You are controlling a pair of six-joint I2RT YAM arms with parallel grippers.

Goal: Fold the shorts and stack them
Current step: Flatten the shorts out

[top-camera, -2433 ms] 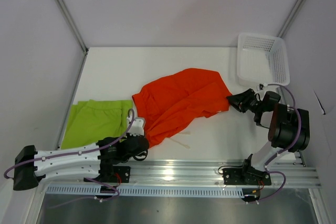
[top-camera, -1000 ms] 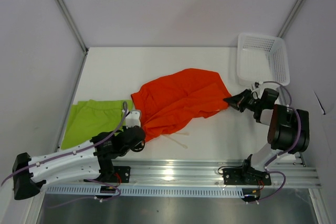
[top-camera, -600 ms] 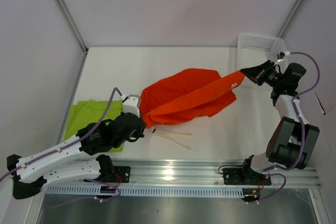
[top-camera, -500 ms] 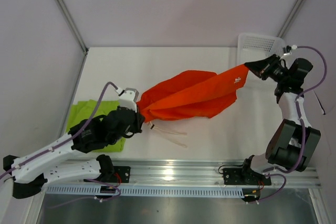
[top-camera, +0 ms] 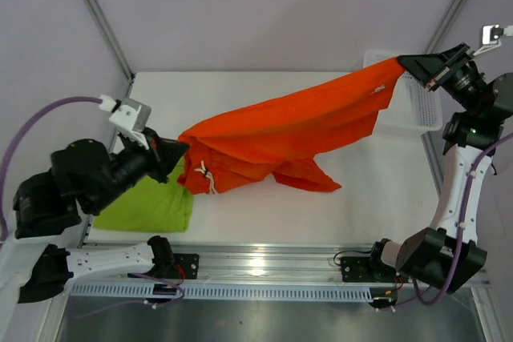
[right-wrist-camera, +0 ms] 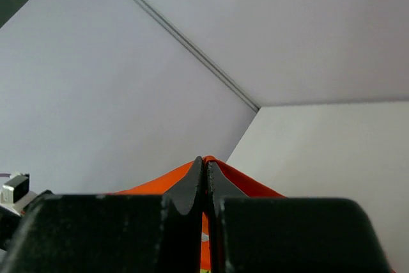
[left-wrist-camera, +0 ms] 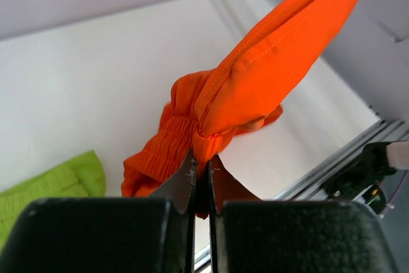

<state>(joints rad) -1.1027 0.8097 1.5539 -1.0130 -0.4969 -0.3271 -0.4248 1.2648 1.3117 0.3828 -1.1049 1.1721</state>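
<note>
We held the orange shorts [top-camera: 288, 138] stretched in the air above the tabletop [top-camera: 264, 90], our left gripper [top-camera: 178, 150] clamped shut on the bunched waistband end and our right gripper [top-camera: 405, 60] pinched shut on the opposite corner, raised higher beside the basket [top-camera: 418, 106]. The drawstrings [top-camera: 204, 175] dangled near the left gripper. The green shorts [top-camera: 152, 202] lay on the tabletop at the near left, partly under our left arm [top-camera: 72, 186]
</note>
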